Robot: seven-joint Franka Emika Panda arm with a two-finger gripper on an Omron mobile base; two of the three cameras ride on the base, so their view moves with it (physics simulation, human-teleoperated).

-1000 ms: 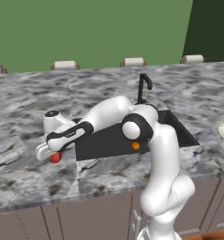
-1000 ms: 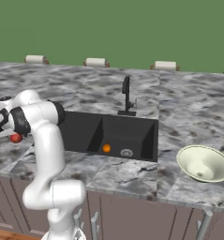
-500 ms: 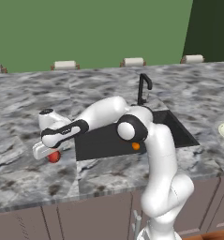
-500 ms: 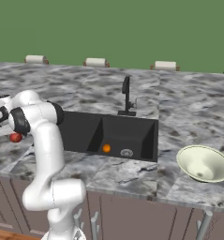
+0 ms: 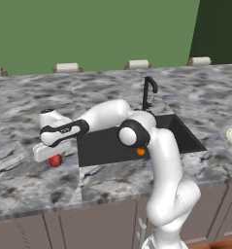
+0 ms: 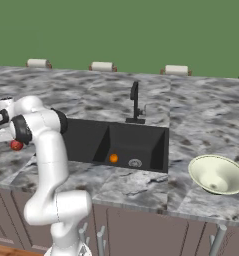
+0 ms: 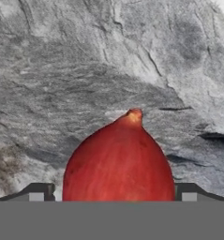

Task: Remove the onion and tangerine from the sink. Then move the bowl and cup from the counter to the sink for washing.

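In the left base view the arm reaches left and low over the counter [image 5: 20,194], its gripper [image 5: 53,156] just above the onion [image 5: 55,161], which lies on the marble left of the sink [image 5: 103,146]. The tangerine [image 5: 140,152] sits in the basin.

In the right base view the arm folds far left; the onion [image 6: 16,145] peeks out beneath the hand. The tangerine [image 6: 113,158] lies near the drain, the bowl [image 6: 217,174] on the counter to the right.

In the hand view the glossy red onion [image 7: 119,164], pointed tip up, sits between the fingertips [image 7: 36,193], which stand wide apart, the right one close against it.
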